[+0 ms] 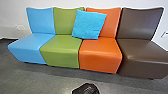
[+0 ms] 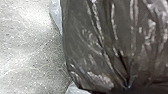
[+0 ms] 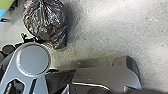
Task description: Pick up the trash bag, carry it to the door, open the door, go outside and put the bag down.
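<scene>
The black trash bag (image 2: 100, 45) is large and close in the left wrist view, its shiny folds drawn together at my left gripper (image 2: 127, 87), which is shut on it. In the right wrist view the bag (image 3: 46, 21) bulges below a gathered top, over grey floor. A black shape (image 1: 86, 89) pokes up at the bottom of the head view; whether it is bag or arm I cannot tell.
A row of joined seats stands ahead against a white wall: blue (image 1: 32, 47), green (image 1: 61, 51), orange (image 1: 100, 53) and brown (image 1: 142, 53). A bright blue cushion (image 1: 88, 24) leans on the backrests. Grey floor (image 1: 45, 80) lies before them.
</scene>
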Available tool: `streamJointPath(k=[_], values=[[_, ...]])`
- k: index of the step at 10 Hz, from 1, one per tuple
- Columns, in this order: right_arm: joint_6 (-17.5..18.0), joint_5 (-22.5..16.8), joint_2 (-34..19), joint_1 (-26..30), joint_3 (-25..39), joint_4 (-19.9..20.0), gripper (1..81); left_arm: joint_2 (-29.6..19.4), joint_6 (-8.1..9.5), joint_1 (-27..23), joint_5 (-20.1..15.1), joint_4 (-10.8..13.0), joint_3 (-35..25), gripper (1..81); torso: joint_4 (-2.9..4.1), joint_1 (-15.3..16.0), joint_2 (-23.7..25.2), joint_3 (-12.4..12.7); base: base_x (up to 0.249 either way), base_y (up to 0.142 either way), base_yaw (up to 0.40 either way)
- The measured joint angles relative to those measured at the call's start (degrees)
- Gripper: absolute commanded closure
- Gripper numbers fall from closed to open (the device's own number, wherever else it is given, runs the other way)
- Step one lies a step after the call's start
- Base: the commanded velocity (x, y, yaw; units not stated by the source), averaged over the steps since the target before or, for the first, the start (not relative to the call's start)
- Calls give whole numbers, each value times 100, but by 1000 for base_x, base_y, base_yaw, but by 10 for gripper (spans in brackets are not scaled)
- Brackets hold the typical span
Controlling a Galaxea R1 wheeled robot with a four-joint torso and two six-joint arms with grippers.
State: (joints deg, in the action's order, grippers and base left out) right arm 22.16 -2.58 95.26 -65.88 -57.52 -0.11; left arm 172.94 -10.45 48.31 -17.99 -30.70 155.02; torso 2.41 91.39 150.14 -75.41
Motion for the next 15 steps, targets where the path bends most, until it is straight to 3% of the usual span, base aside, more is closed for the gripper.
streamJointPath(k=[3, 6, 11, 15], values=[[2, 16, 27, 1, 0, -2, 10, -166, -156, -5, -24, 63, -251, 811, 0, -385, -619, -2, 0, 0, 0], [0, 50, 240, -5, -100, -5, 10, -408, -300, -13, -333, 71, -441, 811, 0, -710, -1154, 65, 0, 0, 0], [-1, 96, 946, -378, -797, -11, 10, -725, -300, 177, -585, 63, -761, 811, 0, -1320, -2090, 992, 0, 0, 0], [-28, 105, 1279, -611, -1001, -16, 10, -1318, -300, 205, -628, -139, -1585, 811, 0, -1851, -2900, 1792, 0, 0, 0]])
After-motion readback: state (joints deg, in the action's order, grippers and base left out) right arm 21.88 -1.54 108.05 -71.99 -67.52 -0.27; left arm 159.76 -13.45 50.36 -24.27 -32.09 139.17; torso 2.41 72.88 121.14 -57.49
